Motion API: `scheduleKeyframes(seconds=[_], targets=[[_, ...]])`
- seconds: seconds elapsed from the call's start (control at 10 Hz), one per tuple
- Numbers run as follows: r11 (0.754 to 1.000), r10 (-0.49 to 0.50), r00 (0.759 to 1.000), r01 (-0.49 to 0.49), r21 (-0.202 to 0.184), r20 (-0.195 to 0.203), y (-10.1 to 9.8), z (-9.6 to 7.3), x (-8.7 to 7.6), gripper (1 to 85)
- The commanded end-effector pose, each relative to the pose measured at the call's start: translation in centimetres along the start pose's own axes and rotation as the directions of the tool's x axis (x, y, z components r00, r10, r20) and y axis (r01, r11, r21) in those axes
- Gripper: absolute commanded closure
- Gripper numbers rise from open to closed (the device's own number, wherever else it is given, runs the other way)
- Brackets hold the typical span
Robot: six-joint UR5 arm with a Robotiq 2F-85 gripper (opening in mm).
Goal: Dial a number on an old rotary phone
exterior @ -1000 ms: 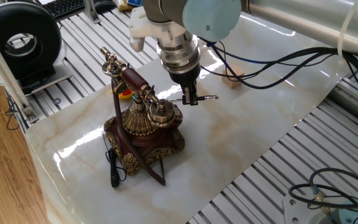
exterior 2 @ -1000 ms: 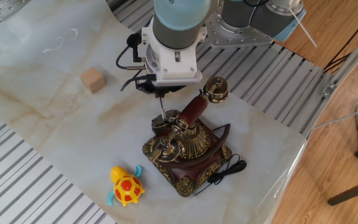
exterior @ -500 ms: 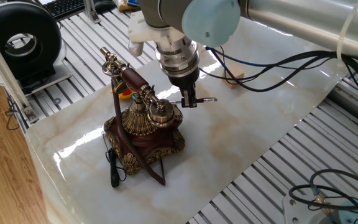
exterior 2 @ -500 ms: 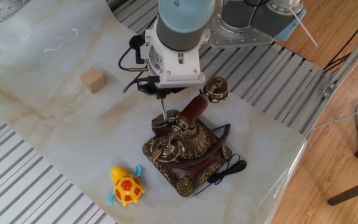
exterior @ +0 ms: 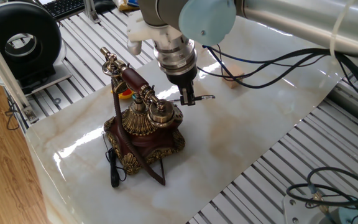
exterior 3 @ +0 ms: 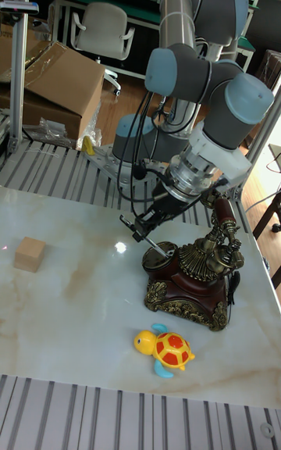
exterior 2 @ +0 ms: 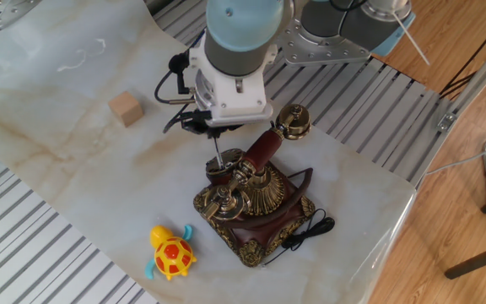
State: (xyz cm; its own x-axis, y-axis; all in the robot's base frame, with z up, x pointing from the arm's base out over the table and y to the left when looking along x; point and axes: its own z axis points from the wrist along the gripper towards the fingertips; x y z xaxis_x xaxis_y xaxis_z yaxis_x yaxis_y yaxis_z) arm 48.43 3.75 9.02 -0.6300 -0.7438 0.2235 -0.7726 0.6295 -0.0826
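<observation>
The old rotary phone [exterior: 145, 127] [exterior 2: 256, 198] [exterior 3: 191, 278] stands on the marble sheet, dark red-brown wood with brass trim. Its handset [exterior: 132, 79] [exterior 2: 260, 152] rests in the cradle, and a black cord [exterior: 113, 168] trails off the base. My gripper [exterior: 188, 98] [exterior 2: 216, 128] [exterior 3: 154, 225] hangs just beside the phone's dial side. It is shut on a thin metal rod [exterior 3: 144, 236] [exterior 2: 218, 150]. The rod slants down, and its tip sits at the dial [exterior 2: 219, 171] on the base's front.
A small wooden cube [exterior 2: 126, 109] [exterior 3: 30, 254] sits apart on the marble. A yellow and orange toy turtle [exterior 2: 172, 253] [exterior 3: 168, 348] lies near the phone's base. Black cables [exterior: 278, 62] trail behind the arm. Slatted metal borders the marble sheet [exterior: 229, 143].
The wrist has shifted slightly sideways while the rod tip stays at the dial. The phone, cube and turtle have not moved.
</observation>
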Motion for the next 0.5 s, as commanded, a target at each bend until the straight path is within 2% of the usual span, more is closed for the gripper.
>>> scheduleKeyframes(seconds=[0.0,0.4], targets=[[1.000,-0.017,0.999,0.018,-0.022,0.042,-0.5,1.5,-1.6,84.3],[0.999,-0.035,0.998,0.036,-0.009,0.048,-0.9,2.8,-2.3,84.3]])
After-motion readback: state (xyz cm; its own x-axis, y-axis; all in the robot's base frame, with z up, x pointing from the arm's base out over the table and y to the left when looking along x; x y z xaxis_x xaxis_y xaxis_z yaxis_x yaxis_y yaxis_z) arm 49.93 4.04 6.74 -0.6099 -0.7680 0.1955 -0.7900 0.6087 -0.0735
